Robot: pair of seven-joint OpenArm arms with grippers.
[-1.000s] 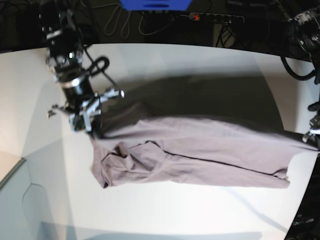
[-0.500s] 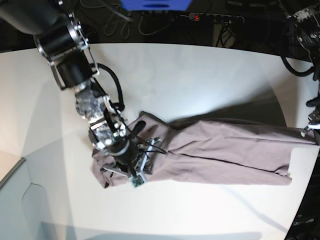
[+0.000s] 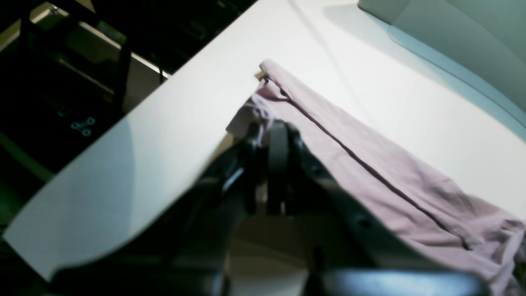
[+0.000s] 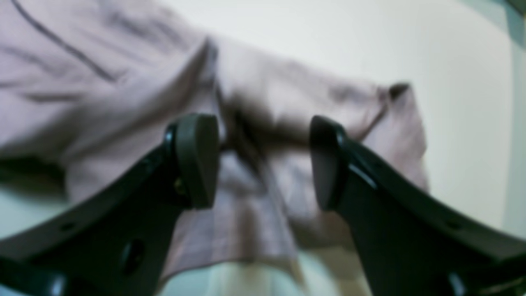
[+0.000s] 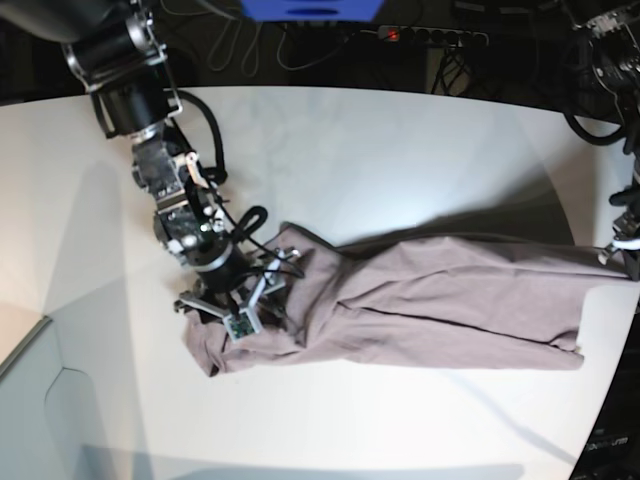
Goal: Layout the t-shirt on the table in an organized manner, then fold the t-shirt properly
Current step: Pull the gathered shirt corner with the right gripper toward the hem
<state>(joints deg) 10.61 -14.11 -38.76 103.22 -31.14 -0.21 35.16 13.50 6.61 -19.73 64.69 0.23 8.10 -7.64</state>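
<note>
The mauve-brown t-shirt lies stretched left to right across the white table. Its left end is bunched and wrinkled. My right gripper is open just above that bunched end; in the right wrist view its fingers straddle a dark crease of the shirt without pinching it. My left gripper is at the table's right edge. In the left wrist view it is shut on the shirt's hem corner, and the shirt runs away from it over the table.
A power strip, cables and a blue object lie beyond the table's far edge. A grey panel sits at the lower left. The table's curved edge drops off right beside my left gripper.
My right gripper moved from the shirt's raised upper-left corner down onto the bunched left end, then back a little to the left. The shirt has settled flatter. The left gripper stayed put.
</note>
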